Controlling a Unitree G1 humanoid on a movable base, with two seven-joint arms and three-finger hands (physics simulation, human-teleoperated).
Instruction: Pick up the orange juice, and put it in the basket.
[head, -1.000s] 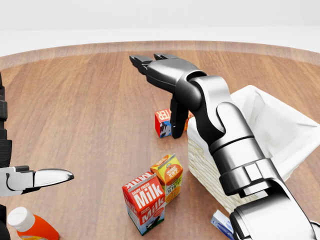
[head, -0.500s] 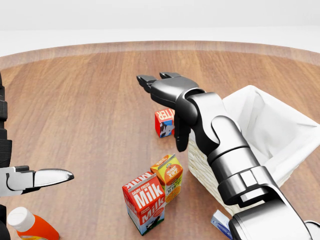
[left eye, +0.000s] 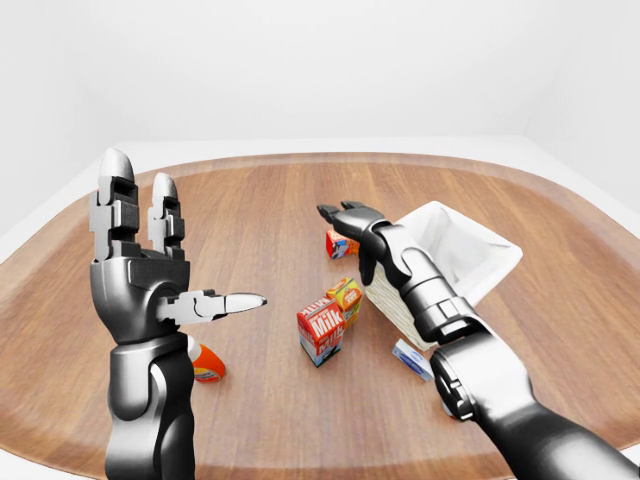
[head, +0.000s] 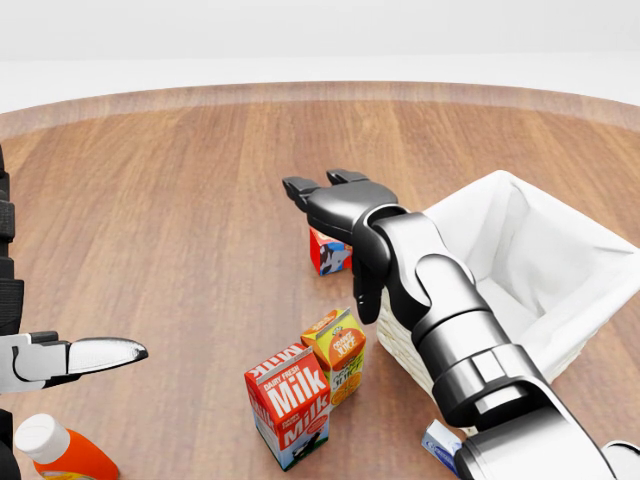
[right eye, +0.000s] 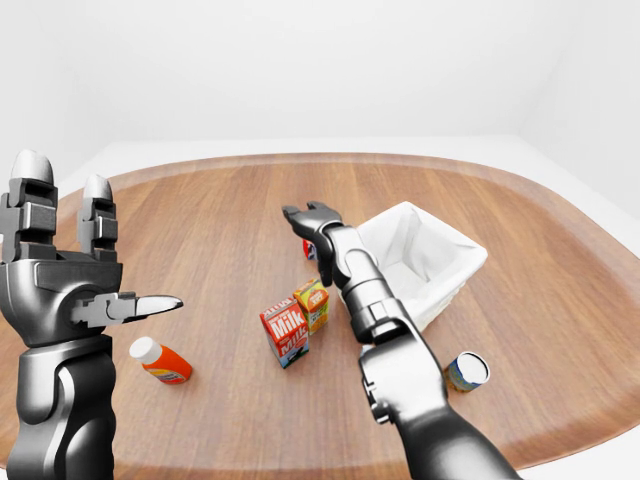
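Right robot hand (head: 335, 200): fingers apart, empty, above juice (head: 337, 352).
Approach: descend clear of milk (head: 290, 403) and basket (head: 560, 330).

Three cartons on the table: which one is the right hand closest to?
The orange juice carton. The orange juice carton and the milk carton stand together lower in the head view.

On the wooden tabletop (left eye: 250, 215), the orange juice carton (left eye: 347, 298) stands touching the milk carton (left eye: 320, 331), just beside the white-lined basket (left eye: 470, 250). The right hand (left eye: 352, 222) hovers by the orange juice carton, fingers spread. The left hand (left eye: 140, 270) is raised upright, fingers extended, above an orange bottle (left eye: 207, 363). A small blue box (left eye: 410, 358) lies near the basket.
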